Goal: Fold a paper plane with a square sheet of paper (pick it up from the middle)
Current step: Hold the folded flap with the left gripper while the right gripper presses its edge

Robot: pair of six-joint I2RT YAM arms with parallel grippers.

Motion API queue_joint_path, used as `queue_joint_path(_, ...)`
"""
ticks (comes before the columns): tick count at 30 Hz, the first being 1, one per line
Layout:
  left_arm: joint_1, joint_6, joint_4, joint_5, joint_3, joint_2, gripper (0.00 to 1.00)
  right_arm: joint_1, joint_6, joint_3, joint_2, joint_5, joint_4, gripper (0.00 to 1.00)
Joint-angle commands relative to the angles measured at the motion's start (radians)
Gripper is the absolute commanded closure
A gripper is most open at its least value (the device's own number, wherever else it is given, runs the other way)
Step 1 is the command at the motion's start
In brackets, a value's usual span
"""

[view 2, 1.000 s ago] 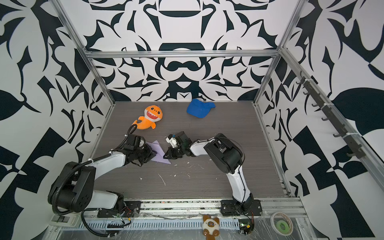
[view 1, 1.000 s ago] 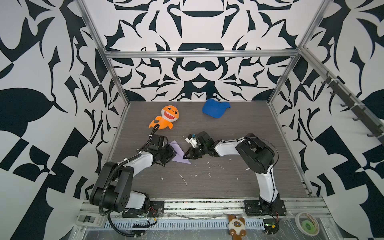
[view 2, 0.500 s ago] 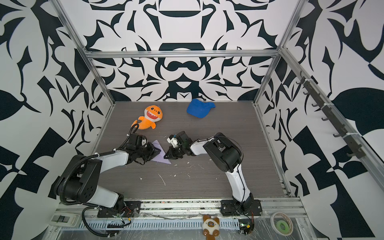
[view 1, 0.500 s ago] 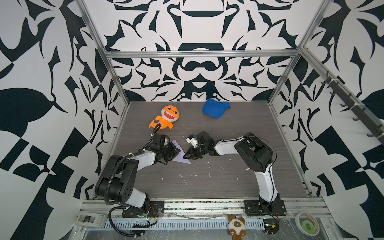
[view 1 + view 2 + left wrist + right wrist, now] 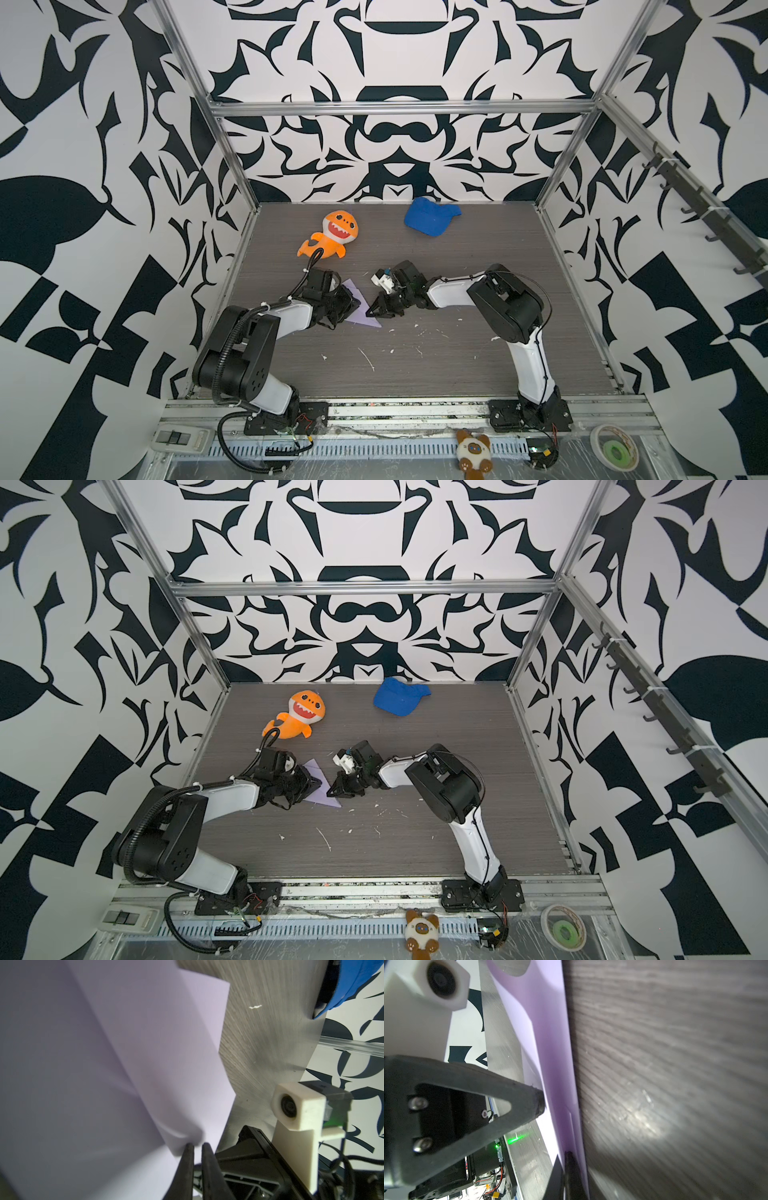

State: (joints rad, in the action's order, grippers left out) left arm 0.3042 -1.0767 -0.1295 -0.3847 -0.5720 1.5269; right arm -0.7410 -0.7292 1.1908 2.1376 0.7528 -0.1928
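Observation:
The square sheet of paper (image 5: 365, 318) (image 5: 322, 798) lies on the table, folded into a pale-lavender pointed wedge between both arms. My left gripper (image 5: 355, 305) (image 5: 318, 782) lies low over its left side. In the left wrist view the left gripper (image 5: 197, 1146) has its jaws almost together, pinching a curled fold of the paper (image 5: 104, 1064) at the tips. My right gripper (image 5: 370, 311) (image 5: 331, 791) meets the sheet's right edge near the point. In the right wrist view it (image 5: 569, 1154) is shut on the paper (image 5: 550, 1064), which runs along both sides of the dark finger.
An orange plush shark (image 5: 332, 237) and a blue cap (image 5: 430, 216) lie at the back of the grey table (image 5: 457, 257). White scraps (image 5: 368, 357) litter the front. Metal frame rails bound the sides. The left finger (image 5: 537, 1101) stands close by the right gripper.
The left arm has swung its elbow in and its gripper has slid further onto the paper, jaws narrowing slightly. The right gripper has stayed in place, shut.

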Motion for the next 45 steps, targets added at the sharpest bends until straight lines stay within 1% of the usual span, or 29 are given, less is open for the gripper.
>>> queue_joint_path(1, 0.002, -0.003, 0.031, 0.022, -0.020, 0.010, 0.87, 0.005, 0.018, 0.028, 0.023, -0.018, 0.080, 0.95)
queue_joint_path(7, 0.003, -0.003, 0.022, 0.015, -0.021, 0.015, 0.87, 0.006, 0.025, 0.052, 0.042, -0.013, 0.134, 0.96)
queue_joint_path(14, 0.004, -0.003, -0.024, -0.011, -0.016, 0.005, 0.86, 0.007, 0.064, 0.088, 0.057, -0.024, 0.228, 0.96)
queue_joint_path(21, 0.004, 0.003, -0.052, -0.029, -0.006, 0.016, 0.85, 0.008, 0.096, 0.120, 0.077, -0.056, 0.311, 0.96)
queue_joint_path(26, 0.003, 0.003, -0.025, -0.012, -0.008, 0.031, 0.87, 0.008, 0.123, 0.138, 0.085, -0.081, 0.363, 0.96)
queue_joint_path(30, 0.004, 0.003, 0.023, 0.029, -0.011, 0.036, 0.89, 0.008, 0.132, 0.143, 0.087, -0.089, 0.377, 0.93)
queue_joint_path(37, 0.003, -0.004, 0.035, 0.047, -0.008, 0.040, 0.90, 0.007, 0.144, 0.142, 0.082, -0.076, 0.376, 0.88)
queue_joint_path(42, 0.003, -0.003, 0.018, 0.035, -0.011, 0.052, 0.90, 0.012, 0.146, 0.142, 0.082, -0.070, 0.377, 0.88)
queue_joint_path(45, 0.004, 0.000, -0.001, 0.023, -0.012, 0.054, 0.90, 0.012, 0.147, 0.137, 0.082, -0.073, 0.378, 0.90)
